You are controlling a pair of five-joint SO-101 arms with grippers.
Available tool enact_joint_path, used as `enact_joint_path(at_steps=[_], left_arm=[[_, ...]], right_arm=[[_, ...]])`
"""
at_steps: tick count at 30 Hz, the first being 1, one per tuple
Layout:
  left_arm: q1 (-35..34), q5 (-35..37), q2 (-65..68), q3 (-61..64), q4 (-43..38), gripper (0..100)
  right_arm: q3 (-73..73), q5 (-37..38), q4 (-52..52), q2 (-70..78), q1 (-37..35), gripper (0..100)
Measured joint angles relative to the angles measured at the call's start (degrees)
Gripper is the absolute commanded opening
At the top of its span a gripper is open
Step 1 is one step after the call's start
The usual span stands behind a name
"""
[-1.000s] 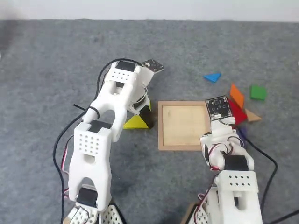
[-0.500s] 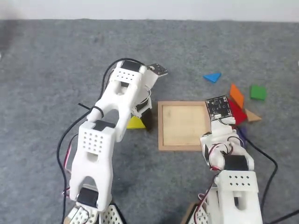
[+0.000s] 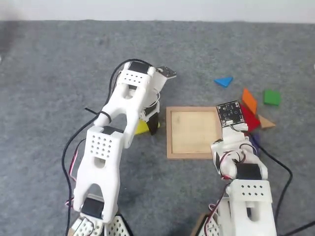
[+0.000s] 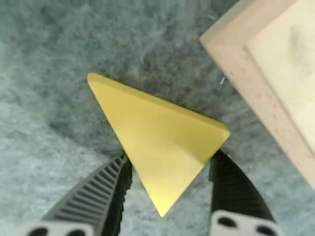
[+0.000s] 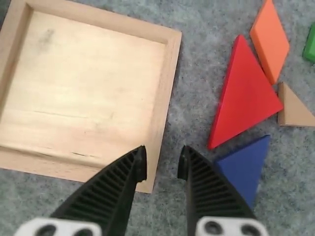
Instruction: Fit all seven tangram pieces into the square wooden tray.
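Observation:
My left gripper (image 4: 170,160) is shut on the yellow triangle (image 4: 157,137), one finger on each slanted side. The triangle (image 3: 141,127) is just left of the empty square wooden tray (image 3: 170,132), whose corner (image 4: 246,73) lies close by. My right gripper (image 5: 162,155) hangs over the tray's right rim (image 5: 165,88), slightly open with nothing between its fingers. Right of the tray lie a red triangle (image 5: 243,93), an orange parallelogram (image 5: 269,39), a tan triangle (image 5: 293,108), a dark blue triangle (image 5: 243,164) and a green square (image 3: 271,97). A light blue triangle (image 3: 224,81) lies farther back.
Grey carpet covers the table. The left arm (image 3: 128,98) stretches over the area left of the tray. The right arm's base (image 3: 246,196) stands in front of the tray's right corner. Cables trail beside both arms.
The left arm has swung right toward the tray. The yellow triangle has shifted with it and is now mostly covered by the gripper. The right arm has kept still.

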Motion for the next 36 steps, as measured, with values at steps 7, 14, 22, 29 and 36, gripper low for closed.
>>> enact_joint_path(at_steps=[7,14,22,29,36], left_arm=[[0.0,1.6,0.4,-2.8,0.0,24],[-0.4,3.3,-4.0,-3.7,-0.3,20],[-0.4,4.8,-9.6,-3.7,-0.4,25],[0.9,8.3,-6.3,-3.1,-0.7,39],[0.5,10.9,-3.1,-3.1,-3.5,38]], right_arm=[[0.0,0.0,0.0,0.0,0.0,12.7],[0.0,0.0,0.0,0.0,0.0,12.7],[0.0,0.0,0.0,0.0,0.0,12.7],[0.0,0.0,0.0,0.0,0.0,12.7],[0.0,0.0,0.0,0.0,0.0,12.7]])
